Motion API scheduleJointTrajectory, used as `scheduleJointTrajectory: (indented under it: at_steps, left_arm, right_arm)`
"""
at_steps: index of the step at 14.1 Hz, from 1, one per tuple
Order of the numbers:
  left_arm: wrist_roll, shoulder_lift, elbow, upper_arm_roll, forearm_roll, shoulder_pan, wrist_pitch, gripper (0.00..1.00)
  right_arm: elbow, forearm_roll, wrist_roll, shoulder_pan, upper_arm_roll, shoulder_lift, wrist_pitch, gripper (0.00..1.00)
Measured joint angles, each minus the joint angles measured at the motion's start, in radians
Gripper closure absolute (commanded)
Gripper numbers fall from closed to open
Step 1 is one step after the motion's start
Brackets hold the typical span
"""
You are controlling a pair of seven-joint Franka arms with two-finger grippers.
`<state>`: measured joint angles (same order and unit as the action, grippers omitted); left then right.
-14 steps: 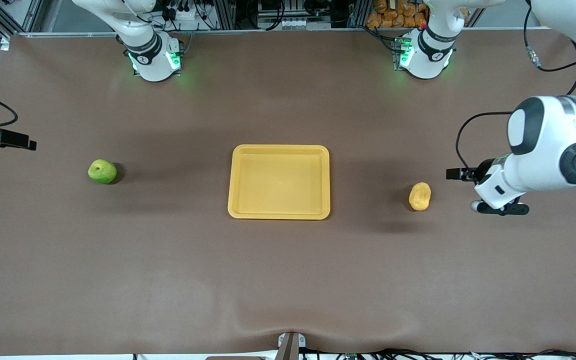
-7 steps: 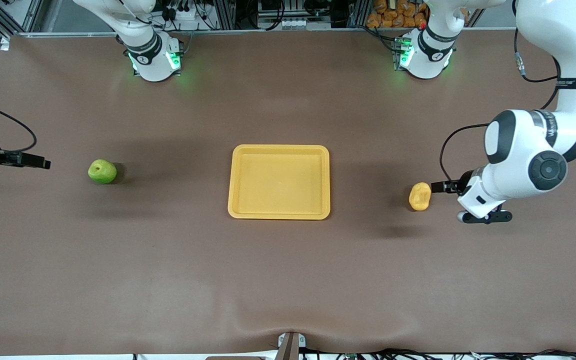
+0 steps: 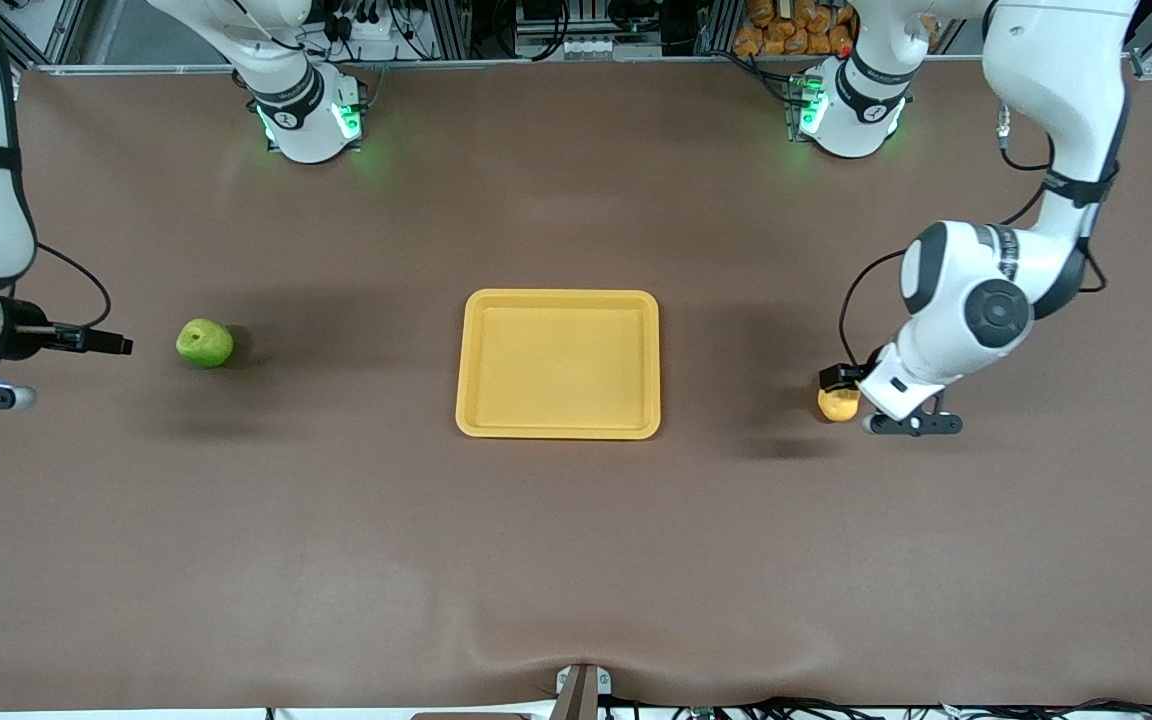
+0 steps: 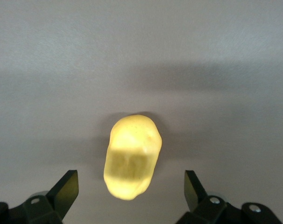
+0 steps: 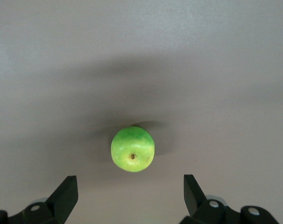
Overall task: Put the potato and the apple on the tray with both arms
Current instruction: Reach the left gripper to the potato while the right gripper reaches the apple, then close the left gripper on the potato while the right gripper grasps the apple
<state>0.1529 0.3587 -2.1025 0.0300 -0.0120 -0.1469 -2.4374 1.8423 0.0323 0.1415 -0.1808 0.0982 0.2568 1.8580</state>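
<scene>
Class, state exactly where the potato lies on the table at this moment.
The potato lies on the brown table toward the left arm's end, beside the tray but apart from it. The open left pincer hangs over it, fingers either side.

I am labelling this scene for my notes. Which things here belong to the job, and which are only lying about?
Belong to the job:
- potato, under the open left gripper
- apple, on the table, ahead of the open right gripper
- tray, holding nothing, between the two

Lying about:
- orange items past the table edge
</scene>
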Motion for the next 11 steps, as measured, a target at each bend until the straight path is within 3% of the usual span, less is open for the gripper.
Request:
scheduleJointTrajectory:
  at_steps: [3, 8, 10, 11]
  left_arm:
    - [0.0, 0.0, -0.068, 0.0, -0.019, -0.003, -0.109, 0.0]
    - [0.0, 0.046, -0.094, -0.001, -0.037, -0.005, -0.206, 0.02]
    - [0.0, 0.071, -0.094, 0.0, -0.047, -0.007, -0.231, 0.55]
    - [0.0, 0.076, -0.094, 0.0, -0.062, -0.007, -0.235, 0.72]
  right_arm:
    - [0.064, 0.0, 0.0, 0.0, 0.0, 0.016, 0.104, 0.0]
    - [0.198, 0.0, 0.0, 0.0, 0.0, 0.022, 0.262, 0.0]
    - [0.225, 0.0, 0.0, 0.0, 0.0, 0.034, 0.296, 0.0]
    - [0.231, 0.0, 0.0, 0.0, 0.0, 0.043, 0.309, 0.0]
